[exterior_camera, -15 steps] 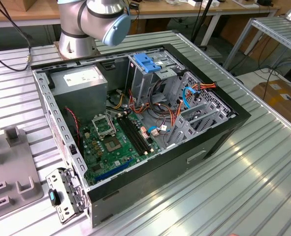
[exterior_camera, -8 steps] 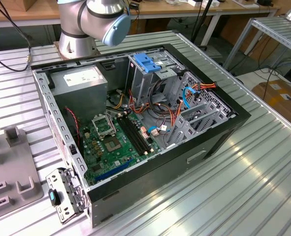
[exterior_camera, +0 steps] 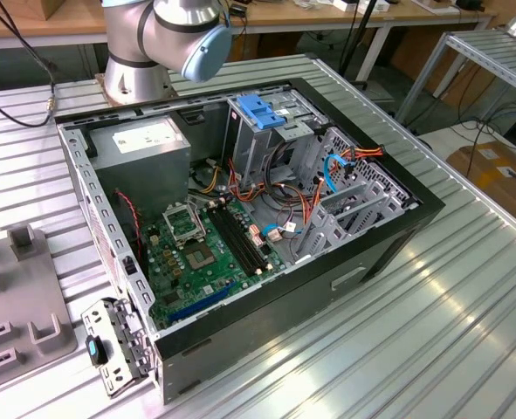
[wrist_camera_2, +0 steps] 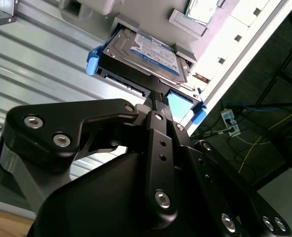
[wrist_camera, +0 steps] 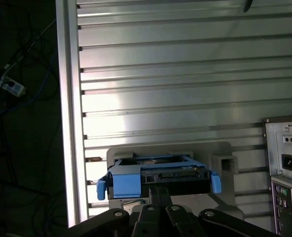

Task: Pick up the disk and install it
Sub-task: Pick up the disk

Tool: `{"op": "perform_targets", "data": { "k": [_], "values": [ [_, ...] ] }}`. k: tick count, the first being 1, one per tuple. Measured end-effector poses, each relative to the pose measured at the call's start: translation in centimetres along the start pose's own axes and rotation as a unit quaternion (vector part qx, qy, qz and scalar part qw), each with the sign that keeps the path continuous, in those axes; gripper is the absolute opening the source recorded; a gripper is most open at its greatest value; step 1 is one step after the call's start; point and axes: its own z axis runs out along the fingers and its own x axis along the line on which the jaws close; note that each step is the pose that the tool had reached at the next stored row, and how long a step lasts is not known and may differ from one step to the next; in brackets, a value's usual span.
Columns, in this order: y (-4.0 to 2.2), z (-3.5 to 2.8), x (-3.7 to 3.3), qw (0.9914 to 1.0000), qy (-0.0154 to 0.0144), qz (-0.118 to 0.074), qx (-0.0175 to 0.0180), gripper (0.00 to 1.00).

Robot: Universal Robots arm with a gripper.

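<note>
The hand (wrist_camera_2: 157, 98) has its two black fingers pressed together.

An open computer case (exterior_camera: 327, 288) lies on the ribbed table (exterior_camera: 450, 349), arm base (exterior_camera: 140, 74) behind.

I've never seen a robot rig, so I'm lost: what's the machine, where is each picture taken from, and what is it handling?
The exterior view, from a camera off the arm, shows the robot arm beyond an open computer case on a ribbed metal table. Both wrist views come from cameras riding on the arm, looking past its gripper. The gripper is at the edge of the disk, a hard drive in blue rails sitting in a grey holder. Whether it grips, I cannot tell.
</note>
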Motion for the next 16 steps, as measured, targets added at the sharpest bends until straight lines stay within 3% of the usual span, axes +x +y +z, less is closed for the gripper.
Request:
{"op": "perform_targets", "data": {
  "k": [4, 12, 14, 16],
  "values": [
    [0.01, 0.01, 0.00, 1.00000, 0.0000, -0.002, 0.0000, 0.11],
    [0.01, 0.01, 0.00, 0.99899, 0.0018, -0.045, -0.0007, 0.11],
    [0.01, 0.01, 0.00, 0.99830, 0.0023, -0.058, -0.0009, 0.11],
    [0.01, 0.03, 0.00, 0.99591, 0.0035, -0.090, -0.0014, 0.11]
  ]
}}
